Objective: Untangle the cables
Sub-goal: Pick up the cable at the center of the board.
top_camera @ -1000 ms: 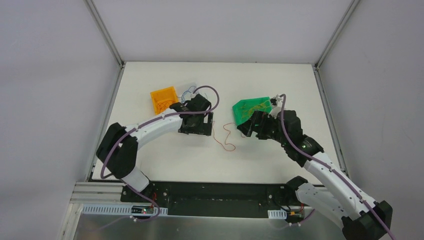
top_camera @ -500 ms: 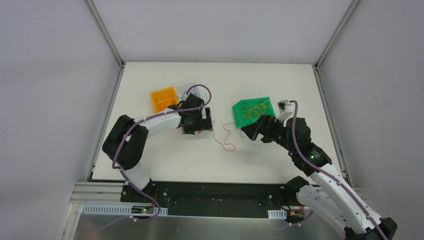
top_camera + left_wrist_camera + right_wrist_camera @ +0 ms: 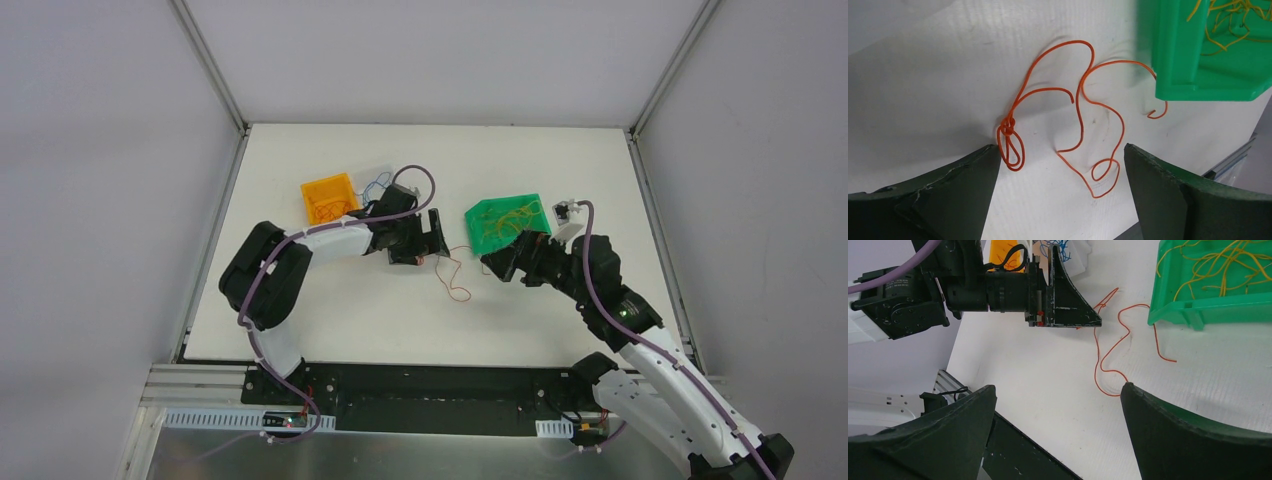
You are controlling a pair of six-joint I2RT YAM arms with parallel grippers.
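Observation:
One loose orange-red cable lies in curls on the white table between my two grippers. In the left wrist view it has a small knot with a loop hanging from it, close to my left finger. My left gripper hovers open over this cable, nothing between its fingers. My right gripper is open too; the cable's near end curls right at its right fingertip. More cables sit sorted: yellow ones in the green tray, red ones in the orange bin, blue ones to the right of it.
The green tray's wall stands just beyond the loose cable's far end, next to my right gripper. The left gripper's dark fingers show across the cable in the right wrist view. The table's front edge and a black rail lie near the arm bases.
My left gripper has swung right, away from the orange bin, and now sits over the loose cable. My right gripper drew back slightly from the green tray, then held still.

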